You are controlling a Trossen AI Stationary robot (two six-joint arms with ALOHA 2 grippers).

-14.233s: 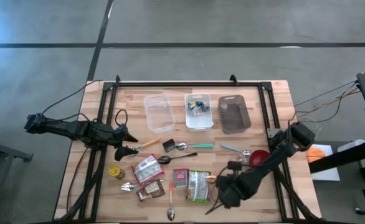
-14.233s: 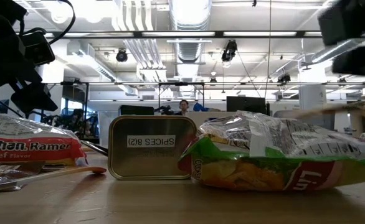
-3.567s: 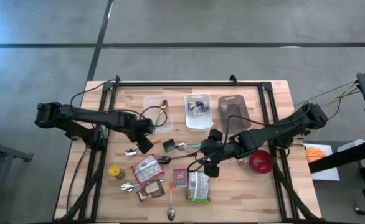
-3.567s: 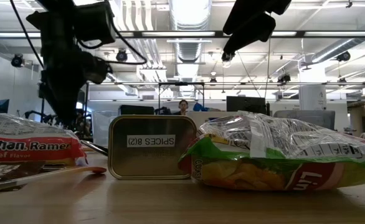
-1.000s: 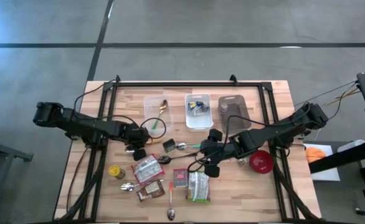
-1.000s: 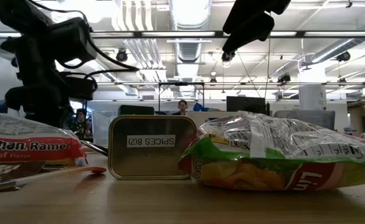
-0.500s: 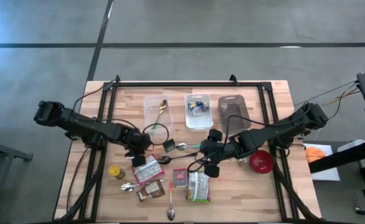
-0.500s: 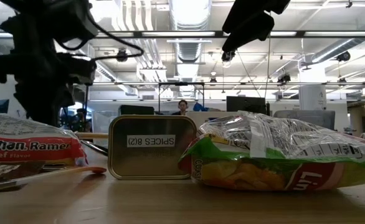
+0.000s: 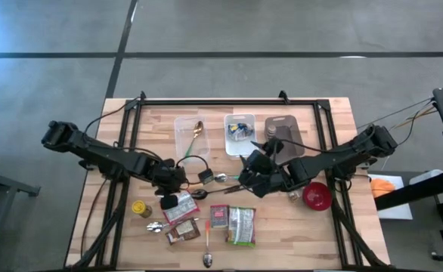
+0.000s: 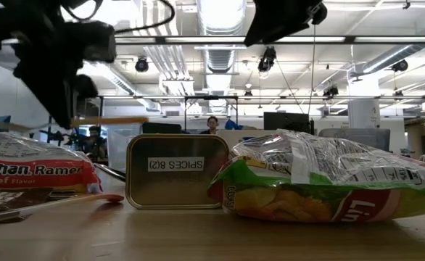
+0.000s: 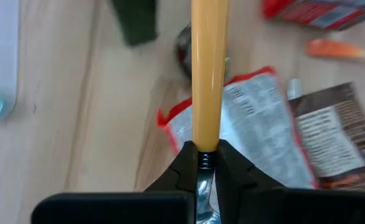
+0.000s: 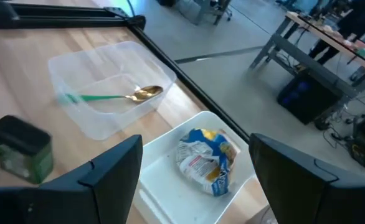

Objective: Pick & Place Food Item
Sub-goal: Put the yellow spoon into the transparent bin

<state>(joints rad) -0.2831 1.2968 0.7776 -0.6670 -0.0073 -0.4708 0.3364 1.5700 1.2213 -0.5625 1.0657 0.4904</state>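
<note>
My left gripper (image 11: 202,155) is shut on an orange-handled utensil (image 11: 207,74) and hangs above the red-and-white ramen packet (image 9: 181,205), which lies flat on the table at the near left. In the low view the orange handle (image 10: 111,120) juts out level from the left arm (image 10: 53,58). My right gripper (image 9: 246,172) is raised over the table's middle, open with nothing between its fingers, and faces the clear tub (image 12: 108,99) and the white tub (image 12: 201,155). A green chips bag (image 10: 321,181) lies near the front edge. My left gripper pinches the utensil between its two fingers at the metal neck (image 11: 199,177), just behind the end of the orange handle. The fingers point nearly straight down and close across the utensil. The handle sticks out past the fingertips, lifted clear of the table.
A gold spoon with a green handle (image 12: 117,95) lies in the clear tub; a crumpled food packet lies in the white one. A dark grey tub (image 9: 284,138) stands to their right. A spice tin (image 10: 176,172), a red bowl (image 9: 316,196), spoons and more packets dot the near half.
My left gripper has drifted toward the table's near right with the orange-handled utensil, which now hangs clear above the ramen packet. My right gripper has risen and moved across the table, from facing the near packets to facing the tubs at the far side.
</note>
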